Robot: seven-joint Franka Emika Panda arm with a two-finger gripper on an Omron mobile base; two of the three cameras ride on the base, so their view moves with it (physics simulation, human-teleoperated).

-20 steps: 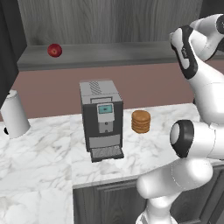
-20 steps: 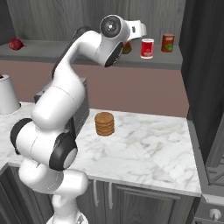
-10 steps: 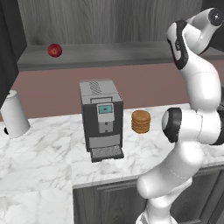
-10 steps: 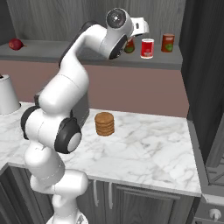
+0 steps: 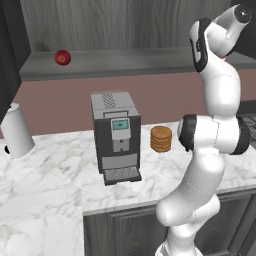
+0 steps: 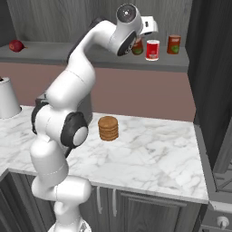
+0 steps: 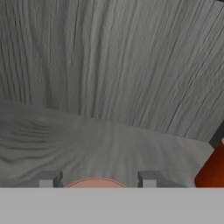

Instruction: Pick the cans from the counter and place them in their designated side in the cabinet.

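Observation:
High at the cabinet shelf [image 6: 59, 53], my gripper [image 7: 98, 179] is shut on a darker red-brown can [image 6: 137, 47] with a green label. The can's round pinkish top [image 7: 96, 183] shows between the two fingertips, and its base sits at shelf level. My wrist partly hides it in the right base view. Just right of it on the shelf stands the bright red can [image 6: 152, 50] with a white rim. Another dark red can, whose side [image 7: 212, 170] shows at the hand view's right edge, stands further right. The counter [image 6: 154, 149] lies far below.
A red ball [image 5: 62, 57] sits at the shelf's left end. On the counter stand a coffee machine [image 5: 116, 135], a stack of tan discs [image 6: 108, 128] and a white cylinder [image 5: 17, 131]. A dark tall panel [image 6: 213, 68] closes off the right side.
The arm has straightened upward, its elbow swinging in. The hand has edged slightly right along the shelf with the can. The jaws stay shut on it.

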